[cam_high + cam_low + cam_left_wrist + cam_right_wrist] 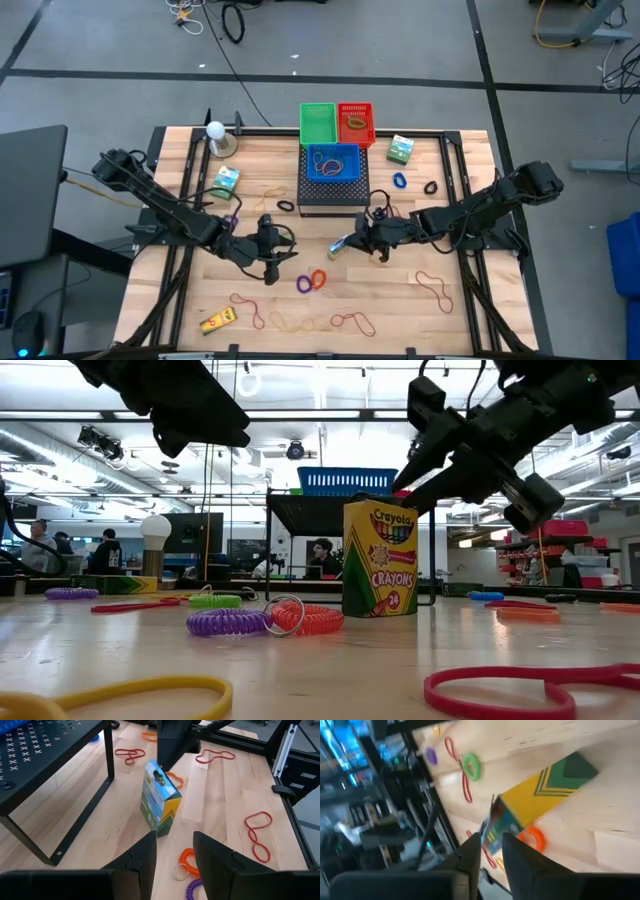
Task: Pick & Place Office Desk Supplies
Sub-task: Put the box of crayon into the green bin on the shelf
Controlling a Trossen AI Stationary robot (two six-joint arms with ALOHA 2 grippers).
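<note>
A yellow-and-green crayon box [380,558] stands upright on its bottom end on the wooden table, in front of the black mesh stand [333,192]. My right gripper [492,845] comes slanting down from the table's right side, its fingers a little apart at the box's top end [492,822]. My left gripper [173,852] waits open on the box's left side with nothing between its fingers. It points toward the box [159,797]. An orange coil ring [189,857] and a purple one [228,622] lie on the table close by it. My right gripper has its fingertips [474,845] at either side of the crayon box's top end. The view is blurred there, so I cannot tell whether they touch it. The box stands upright on the table by itself.
A blue basket [333,160] sits on the mesh stand, with green [318,122] and red [355,122] baskets behind. Two small green boxes [227,180] [401,150] lie left and right. Rubber bands [350,322] and a yellow item [215,322] lie along the near edge.
</note>
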